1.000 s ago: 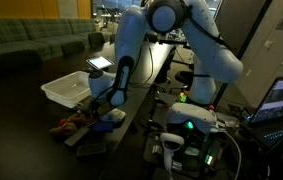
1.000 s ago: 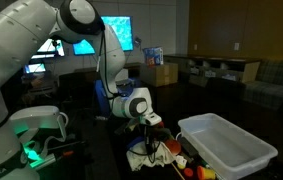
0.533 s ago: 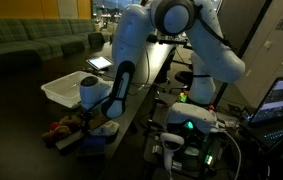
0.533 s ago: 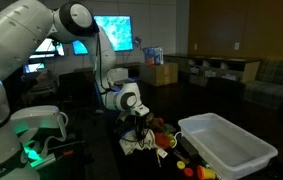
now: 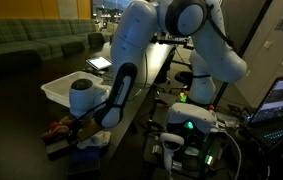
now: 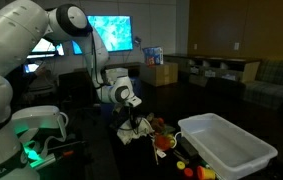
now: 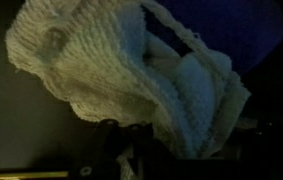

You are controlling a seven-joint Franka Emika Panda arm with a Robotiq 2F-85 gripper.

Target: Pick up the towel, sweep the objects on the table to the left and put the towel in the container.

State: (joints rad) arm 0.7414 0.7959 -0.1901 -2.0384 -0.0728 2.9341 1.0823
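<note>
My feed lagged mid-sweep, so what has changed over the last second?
The gripper, shut on the towel, has slid steadily away from the white bin, taking the towel with it. Nothing was newly grasped or let go. The bin stayed where it was, and some of the colourful pieces beside it have shifted away from it.

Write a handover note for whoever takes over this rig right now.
Tool: shut on the towel, which hangs low, right beside the objects.
Bin: just past the objects; the towel is not in it.
Done: towel picked up.
Left: sweep the objects to the left, then put the towel in the bin.
</note>
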